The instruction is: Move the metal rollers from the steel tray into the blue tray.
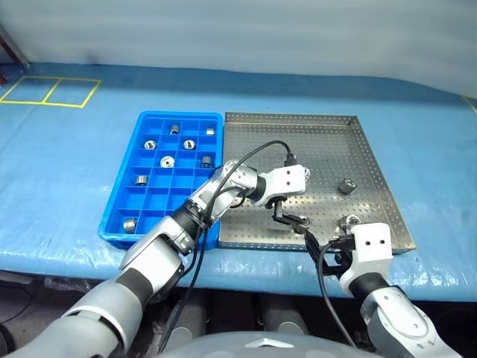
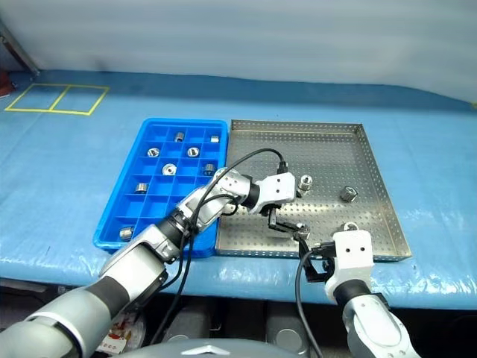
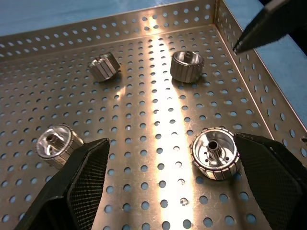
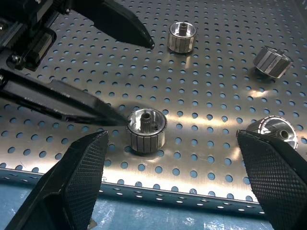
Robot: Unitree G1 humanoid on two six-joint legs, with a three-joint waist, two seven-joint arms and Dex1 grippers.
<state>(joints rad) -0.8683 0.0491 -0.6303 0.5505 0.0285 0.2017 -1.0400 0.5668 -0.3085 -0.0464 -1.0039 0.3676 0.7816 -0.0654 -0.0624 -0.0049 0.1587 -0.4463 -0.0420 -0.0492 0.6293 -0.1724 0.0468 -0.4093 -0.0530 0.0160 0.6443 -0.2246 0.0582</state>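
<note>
Left wrist view: left gripper (image 3: pixel 168 187) spread wide over the steel tray (image 1: pixel 328 142), nothing held, four metal rollers (image 3: pixel 214 152) loose there. Right gripper (image 4: pixel 175 179) also wide, empty, at the tray's near rim. Eight rollers already sit in the blue tray (image 1: pixel 119 195).

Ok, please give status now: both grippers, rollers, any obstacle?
Left gripper open, low over perforated steel tray. Right gripper open, empty. Four shiny metal rollers left there; eight in blue plastic tray. No obstacle.
</note>
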